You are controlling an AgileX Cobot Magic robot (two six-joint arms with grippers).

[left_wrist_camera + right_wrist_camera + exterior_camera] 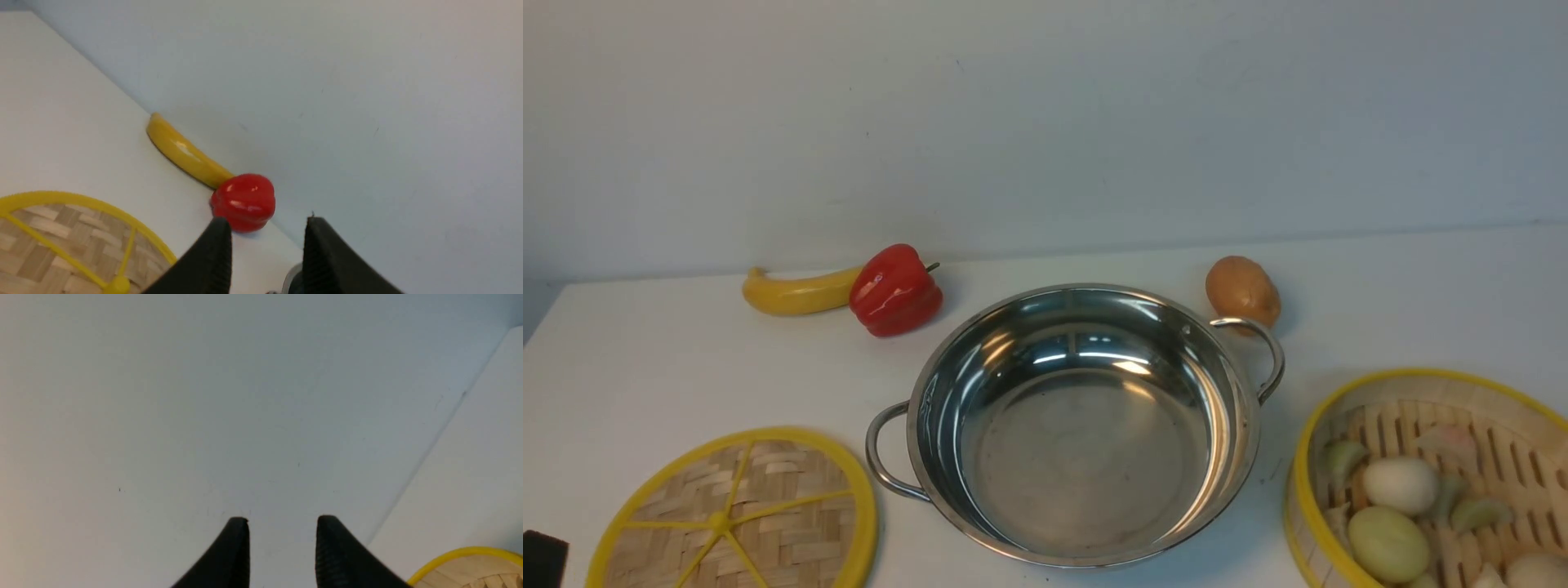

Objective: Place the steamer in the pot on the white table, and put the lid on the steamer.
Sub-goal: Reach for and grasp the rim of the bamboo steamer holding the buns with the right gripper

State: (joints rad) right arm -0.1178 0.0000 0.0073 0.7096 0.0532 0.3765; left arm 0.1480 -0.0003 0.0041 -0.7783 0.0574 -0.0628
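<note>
The shiny steel pot (1086, 425) stands empty in the middle of the white table (645, 359). The steamer (1429, 482), a yellow-rimmed bamboo basket with pale green and white buns, sits at the front right; its rim (470, 563) shows in the right wrist view. The flat woven lid (739, 514) lies at the front left, also the lid (61, 241) in the left wrist view. My left gripper (265, 222) is open above the table near the lid, nothing between its fingers. My right gripper (282, 520) is open beside the steamer, holding nothing.
A yellow banana (796, 292) and a red pepper (896, 290) lie at the back left by the wall. A brown potato (1241, 290) sits behind the pot's right handle (1262, 355). A dark arm part (541, 557) shows at the lower left corner.
</note>
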